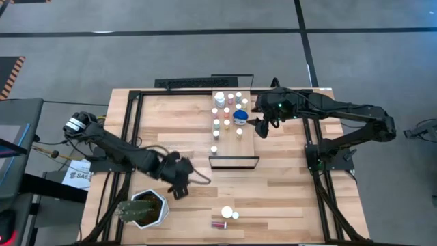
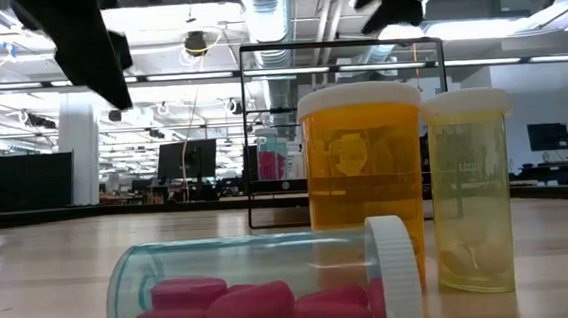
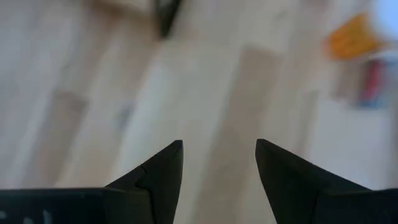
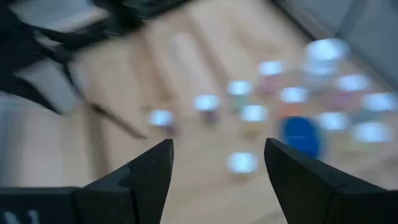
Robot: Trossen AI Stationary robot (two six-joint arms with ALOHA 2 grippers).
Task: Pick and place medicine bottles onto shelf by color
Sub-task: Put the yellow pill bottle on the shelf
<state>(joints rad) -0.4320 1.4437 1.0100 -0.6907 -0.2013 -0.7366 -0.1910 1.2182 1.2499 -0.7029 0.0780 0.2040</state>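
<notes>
Orange translucent plastic, white ribbed caps and clear cylinder walls mark the three medicine bottles still off the shelf: in the low view a tall orange bottle (image 2: 364, 188) and a paler yellow-green bottle (image 2: 472, 191) stand upright at centre right, and a clear bottle of pink tablets (image 2: 263, 286) lies on its side just in front of them, its long axis running left to right across the frame with the cap toward the right. In the high view this group (image 1: 228, 215) sits at lower centre on the slatted light-wood tabletop (image 1: 287, 184).

Nearer of the two arms is the left one: the left gripper (image 1: 179, 186) hovers at lower left of centre, so the bottles lie to its lower right in the frame, near but apart. Its dark wedge fingers (image 3: 163, 171) stand apart with bare wood between them and nothing held.

Across the table, the long narrow light-wood shelf (image 1: 247, 145) runs top to bottom at upper centre, already carrying rows of small white-capped bottles and one wider blue-lidded jar (image 1: 240, 116). The right gripper (image 1: 262, 127) hangs just beside the shelf's right edge, fingers (image 4: 149, 177) spread and empty, well apart from the loose bottles.

A white hexagonal plant pot (image 1: 146, 208) sits at lower left.
</notes>
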